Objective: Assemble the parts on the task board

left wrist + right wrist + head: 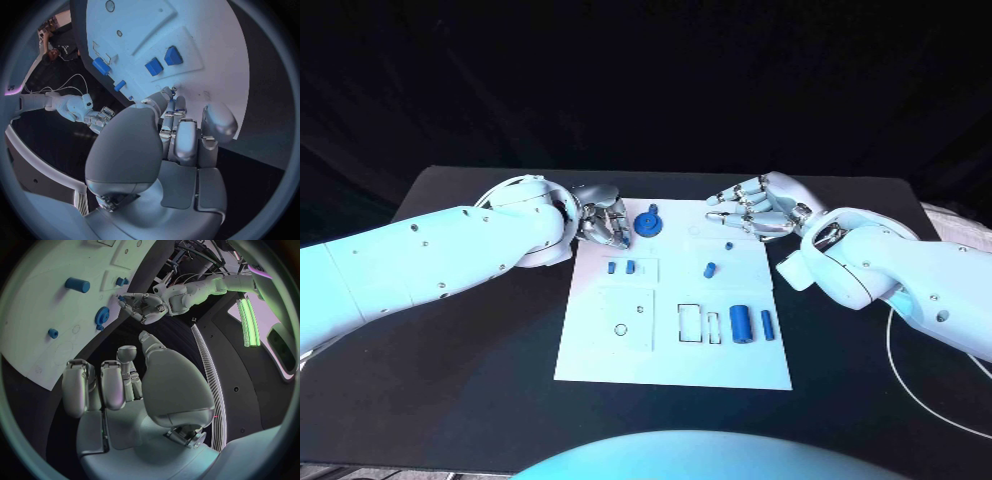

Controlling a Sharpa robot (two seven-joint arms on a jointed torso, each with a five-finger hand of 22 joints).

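Your left hand [603, 224] sits at the board's [610, 350] 11 o'clock corner, fingers curled, holding a small blue part. The blue gear [652, 222] stands at 12, 2 small blocks [620, 267] just below, 2 cylinders [750, 325] near 4. Your right hand [759, 208] hovers at 1 o'clock, fingers curled, empty.

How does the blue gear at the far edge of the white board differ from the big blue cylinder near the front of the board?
The gear is flat and round with a toothed rim; the big cylinder is smooth and long. The gear sits at the far edge of the board, close to the left hand; the cylinder lies on its side near the front, away from both hands. Both are blue, and no hand holds either.
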